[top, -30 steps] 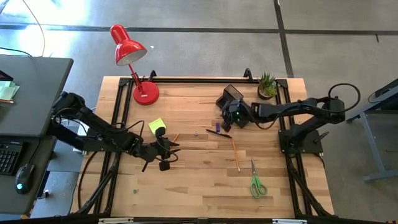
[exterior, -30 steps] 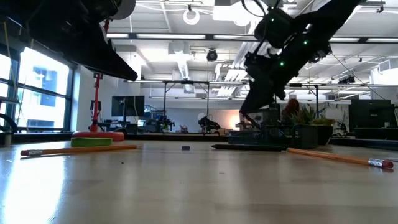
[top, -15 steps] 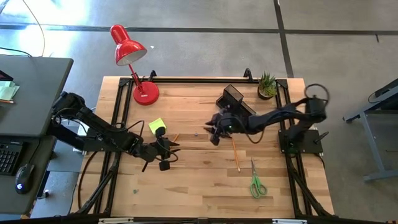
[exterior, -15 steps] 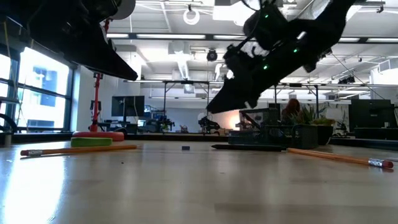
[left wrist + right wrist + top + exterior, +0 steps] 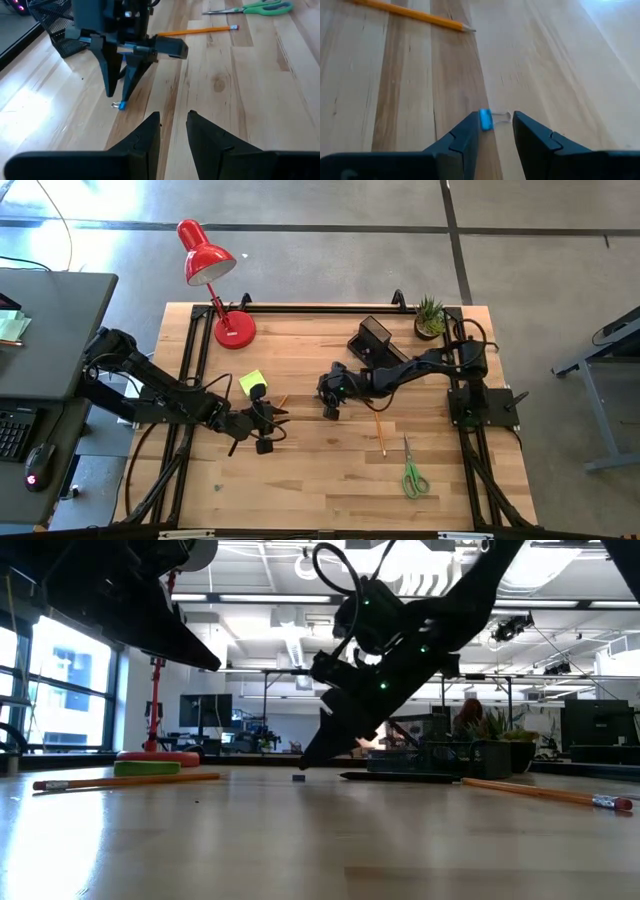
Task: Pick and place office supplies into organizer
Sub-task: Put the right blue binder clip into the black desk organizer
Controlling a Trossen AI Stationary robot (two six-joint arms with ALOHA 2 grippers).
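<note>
Right gripper (image 5: 493,132) hangs parted over a small blue clip (image 5: 485,119) at frame centre, gripping nothing. Left gripper (image 5: 172,132) waits lower left, fingers apart and empty.

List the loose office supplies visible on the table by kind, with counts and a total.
orange pencils: 2
green-handled scissors: 1
yellow-green sticky-note block: 1
dark pen: 1
small blue binder clips: 2
Total: 7
</note>
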